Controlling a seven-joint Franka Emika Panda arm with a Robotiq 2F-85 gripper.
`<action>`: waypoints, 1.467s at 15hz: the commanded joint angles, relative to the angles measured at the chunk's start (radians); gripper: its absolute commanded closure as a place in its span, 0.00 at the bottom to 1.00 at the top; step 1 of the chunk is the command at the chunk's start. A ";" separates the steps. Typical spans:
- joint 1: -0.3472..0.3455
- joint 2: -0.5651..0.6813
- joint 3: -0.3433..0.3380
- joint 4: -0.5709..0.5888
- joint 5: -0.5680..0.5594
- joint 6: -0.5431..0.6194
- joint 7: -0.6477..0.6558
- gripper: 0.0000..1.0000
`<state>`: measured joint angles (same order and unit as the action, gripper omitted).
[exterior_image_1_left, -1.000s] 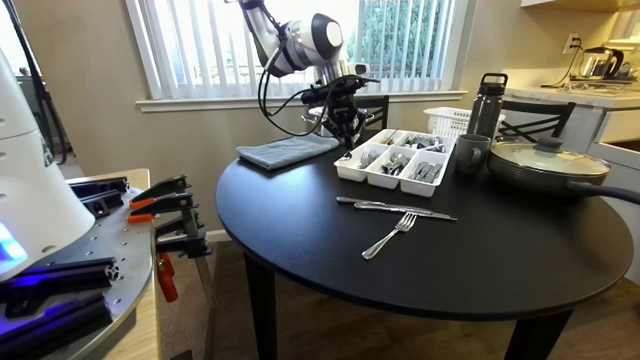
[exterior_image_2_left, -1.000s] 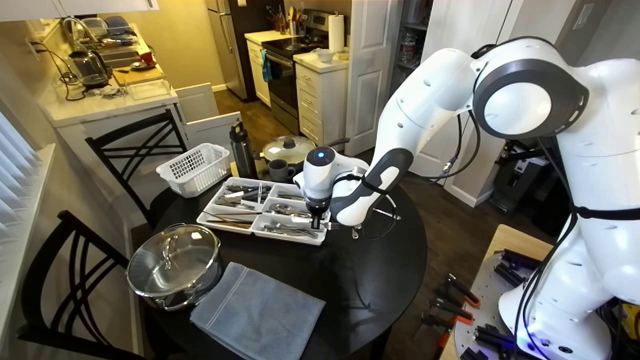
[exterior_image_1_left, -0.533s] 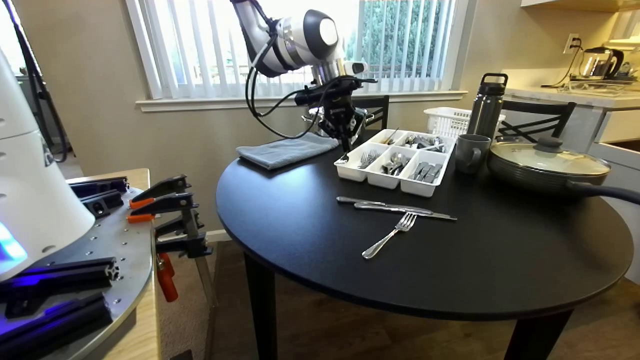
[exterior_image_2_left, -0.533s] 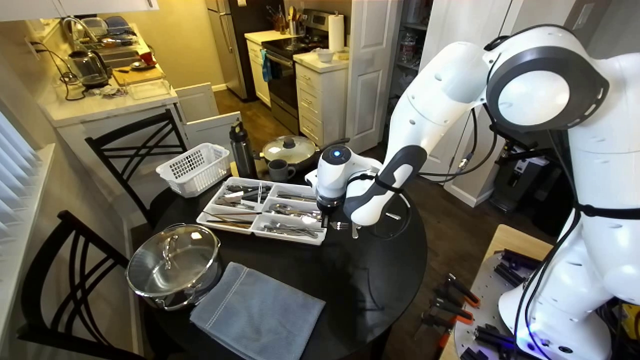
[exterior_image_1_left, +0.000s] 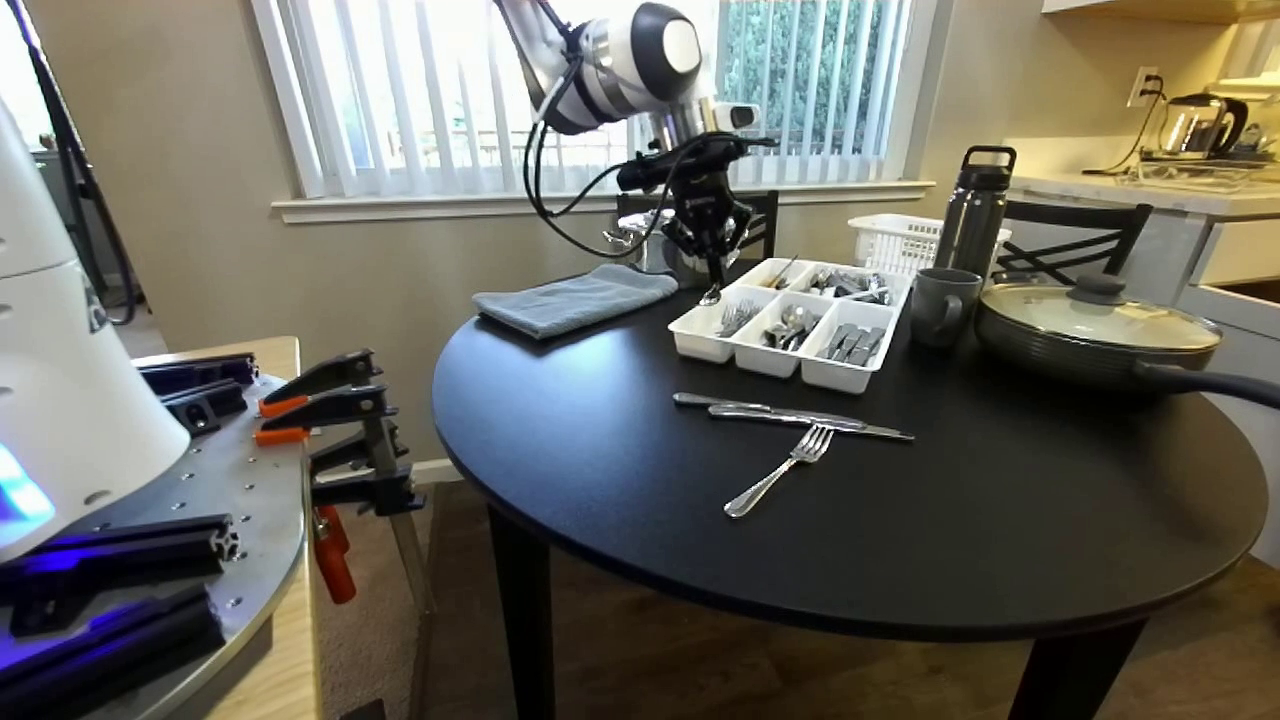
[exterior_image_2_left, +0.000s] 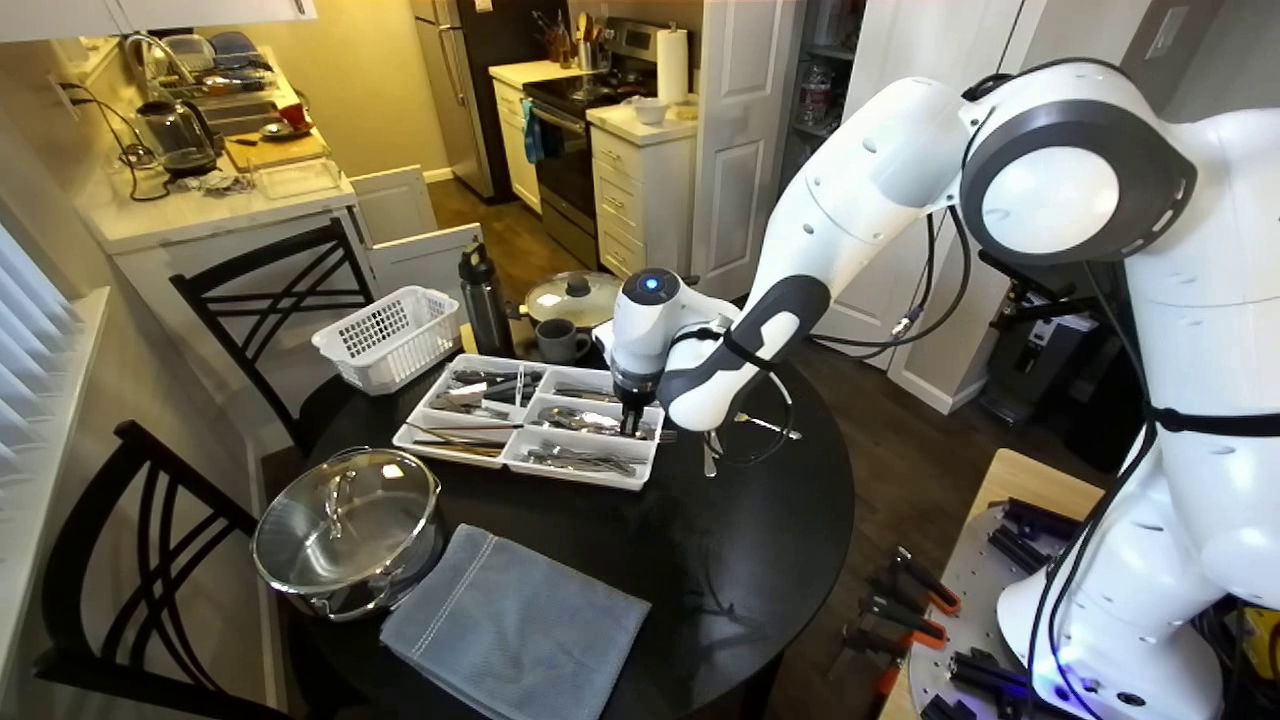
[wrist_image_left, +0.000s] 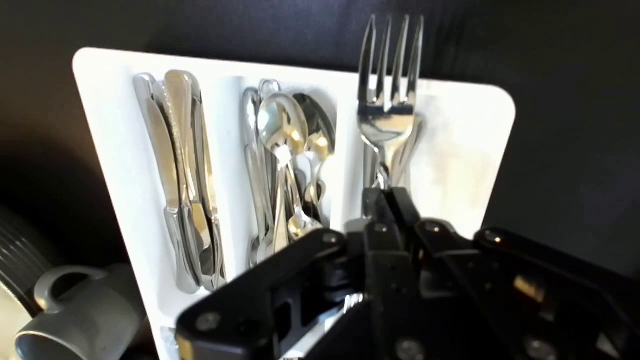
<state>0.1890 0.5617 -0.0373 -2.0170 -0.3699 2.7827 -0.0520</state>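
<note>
blk tbl (exterior_image_1_left: 980, 530), fork (wrist_image_left: 386, 122) ptly behind grpr (wrist_image_left: 388, 197)

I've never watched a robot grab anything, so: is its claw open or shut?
Shut on a fork. In the wrist view, the gripper has its black fingertips close together, with the fork's neck running between them.

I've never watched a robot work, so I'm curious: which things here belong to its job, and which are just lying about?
Seemingly part of the work:
gripper, shut
fork, in its grip
cutlery tray, beneath the fork

Apparently just lying about:
folded cloth
lidded pot
mug
bottle
lidded pan
white basket
</note>
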 joint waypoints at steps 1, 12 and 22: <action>-0.086 0.064 0.084 0.139 0.094 -0.079 -0.119 0.99; -0.109 0.139 0.153 0.256 0.143 -0.196 -0.210 0.99; -0.122 0.038 0.181 0.158 0.244 -0.170 -0.118 0.18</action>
<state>0.0813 0.6971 0.1307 -1.7659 -0.1967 2.6158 -0.2212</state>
